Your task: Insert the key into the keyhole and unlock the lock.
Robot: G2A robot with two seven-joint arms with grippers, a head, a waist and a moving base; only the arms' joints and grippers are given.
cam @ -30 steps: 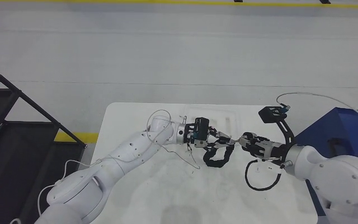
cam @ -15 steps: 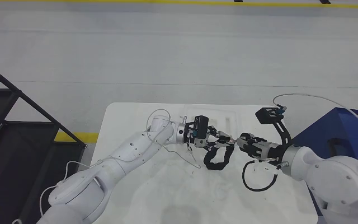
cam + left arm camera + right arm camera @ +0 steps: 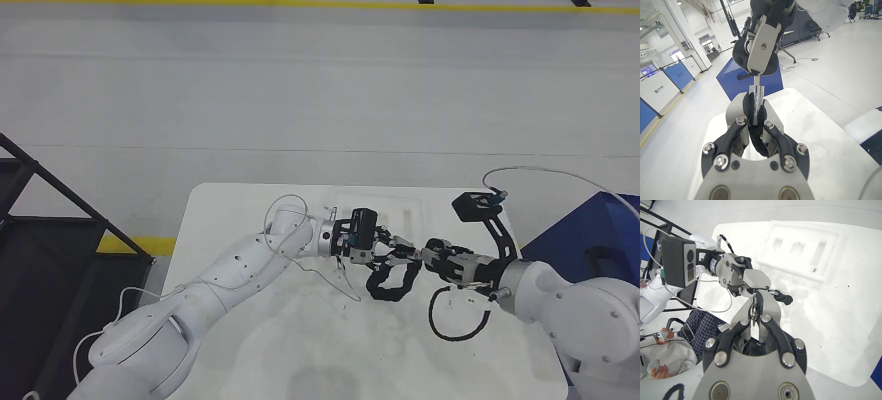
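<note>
Now, left gripper point(image 3: 755, 106) fingers are clamped on the lock point(image 3: 757, 98), its chrome cylinder held above the bench point(image 3: 250, 330), and the black cable loop point(image 3: 390, 295) hangs below. Right gripper point(image 3: 756, 300) fingers are clamped on the key point(image 3: 756, 80), blade tip at the cylinder's end. Beyond sits a white foam tray point(image 3: 800, 249).

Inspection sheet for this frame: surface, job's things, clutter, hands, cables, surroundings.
Surface: white table, a few dark specks.
Job's things: lock held off the table, cord hanging; key blade at its end, depth unclear.
Clutter: foam tray, three recesses.
Hands: left hand shut on lock; right hand shut on key.
Cables: black cable loop under right arm; white wire by left arm.
Surroundings: blue box; black rack.
</note>
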